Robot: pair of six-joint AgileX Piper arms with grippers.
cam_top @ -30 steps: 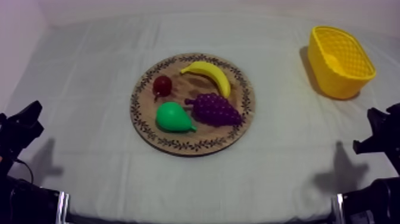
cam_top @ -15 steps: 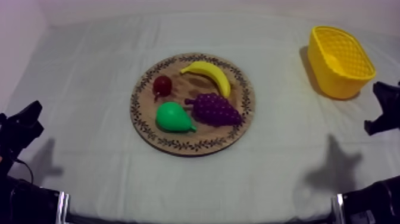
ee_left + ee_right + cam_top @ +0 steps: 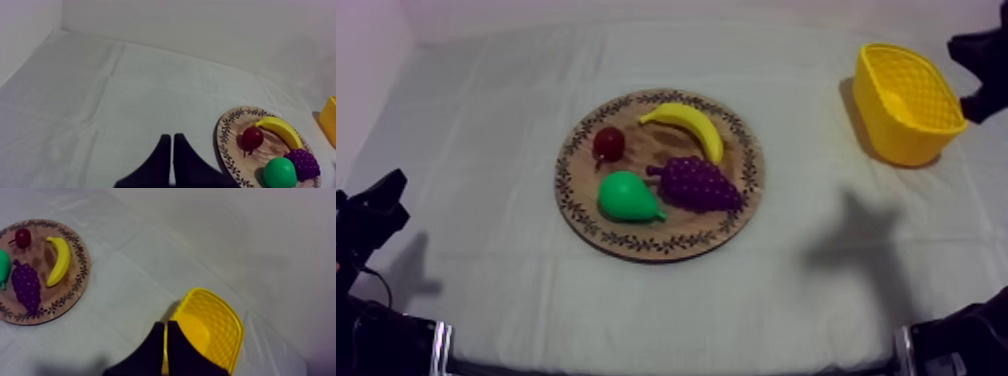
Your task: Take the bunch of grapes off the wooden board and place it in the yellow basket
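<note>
The purple bunch of grapes [image 3: 698,183] lies on the round wooden board [image 3: 656,250] mid-table, between the banana [image 3: 686,125] and the green pear [image 3: 627,196]. The yellow basket [image 3: 906,103] stands at the far right. My right gripper [image 3: 981,70] hangs high just right of the basket. In the right wrist view its fingers lie together, shut on nothing [image 3: 166,323], over the basket's near rim [image 3: 210,328], with the grapes [image 3: 26,285] far off. My left gripper [image 3: 172,136] is shut and rests low at the left [image 3: 376,210], well away from the grapes [image 3: 304,164].
A small red fruit [image 3: 608,143] sits on the board's left part behind the pear. The right arm's shadow [image 3: 856,235] falls on the cloth in front of the basket, right of the board. Open cloth surrounds the board on all sides.
My right arm has risen from the lower right edge to the upper right, beside the basket, and its shadow has slid toward the board. The left arm and the fruit have not moved.
</note>
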